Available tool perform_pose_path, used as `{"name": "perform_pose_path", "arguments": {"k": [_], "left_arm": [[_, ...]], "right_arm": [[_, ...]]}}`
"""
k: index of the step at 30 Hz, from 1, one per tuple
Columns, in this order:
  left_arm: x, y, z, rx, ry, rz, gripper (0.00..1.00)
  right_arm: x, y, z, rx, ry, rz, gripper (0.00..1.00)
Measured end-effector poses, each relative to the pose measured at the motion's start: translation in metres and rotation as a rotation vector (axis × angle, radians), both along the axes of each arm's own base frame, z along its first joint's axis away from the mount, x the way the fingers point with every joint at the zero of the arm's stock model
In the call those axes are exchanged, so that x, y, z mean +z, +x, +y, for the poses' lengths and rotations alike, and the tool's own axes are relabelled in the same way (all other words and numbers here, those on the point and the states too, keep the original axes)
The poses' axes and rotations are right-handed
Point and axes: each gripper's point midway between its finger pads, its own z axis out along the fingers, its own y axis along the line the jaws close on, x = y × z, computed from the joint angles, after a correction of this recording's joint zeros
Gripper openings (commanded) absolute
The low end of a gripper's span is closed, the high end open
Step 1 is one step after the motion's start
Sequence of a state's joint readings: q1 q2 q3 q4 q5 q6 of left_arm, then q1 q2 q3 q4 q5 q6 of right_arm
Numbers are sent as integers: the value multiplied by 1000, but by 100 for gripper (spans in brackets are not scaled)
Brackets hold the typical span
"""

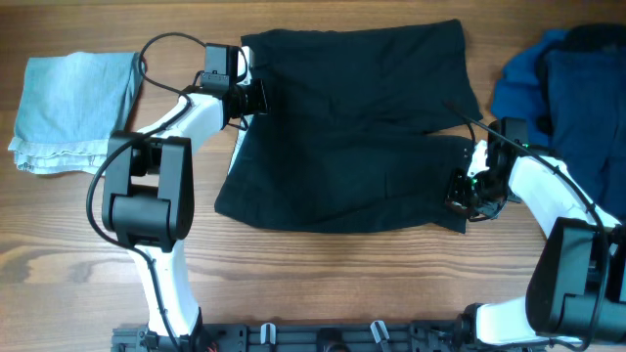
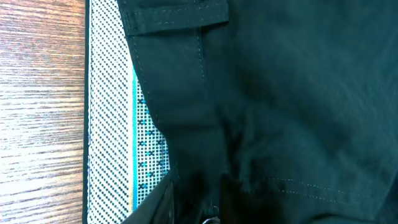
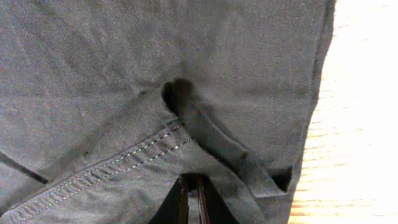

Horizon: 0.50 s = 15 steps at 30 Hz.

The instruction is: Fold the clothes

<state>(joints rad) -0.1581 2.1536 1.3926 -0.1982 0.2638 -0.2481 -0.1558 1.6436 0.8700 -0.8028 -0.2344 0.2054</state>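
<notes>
The black shorts [image 1: 352,127] lie spread flat on the middle of the wooden table, with the waistband to the left and the legs to the right. My left gripper [image 1: 256,96] is at the waistband's far corner. In the left wrist view its jaws [image 2: 199,205] are closing on black fabric [image 2: 298,93] beside the whitish dotted lining [image 2: 109,124]. My right gripper [image 1: 460,193] is at the near leg's hem. In the right wrist view its fingers [image 3: 191,190] pinch a raised fold of the hem [image 3: 186,56].
A pale blue folded cloth [image 1: 73,108] lies at the far left. A deep blue rumpled garment heap [image 1: 567,88] sits at the far right, close behind my right arm. Bare wooden table [image 1: 323,274] runs along the front.
</notes>
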Motion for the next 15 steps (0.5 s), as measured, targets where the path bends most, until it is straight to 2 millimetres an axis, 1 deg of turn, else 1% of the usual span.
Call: {"name": "perform_pose_path", "arguments": {"k": [3,7,9,10,12,13,15], "left_arm": [[-1,1,0,1,0,-3,4],[1,2,0,1,-1,-10,4],[10,4,2,7,6,-27,4],[18,5,5,20,21,-41,4],[26,5,11,43,53,-50,4],[27,4,13,47,61,-46,4],[20,-2,25,88,134,-14,4]], "right_arm": [[0,2,0,-1,-2,-9,4],[1,16,-2,0,-10,-68,4],[1,18,-3,-1,-11,-75,4],[1,18,-3,0,-11,-75,4],[1,18,-3,0,-11,-75,4],[1,18,-3,0,-11,-74,4],[1,17,-3,0,-10,-70,4]]}}
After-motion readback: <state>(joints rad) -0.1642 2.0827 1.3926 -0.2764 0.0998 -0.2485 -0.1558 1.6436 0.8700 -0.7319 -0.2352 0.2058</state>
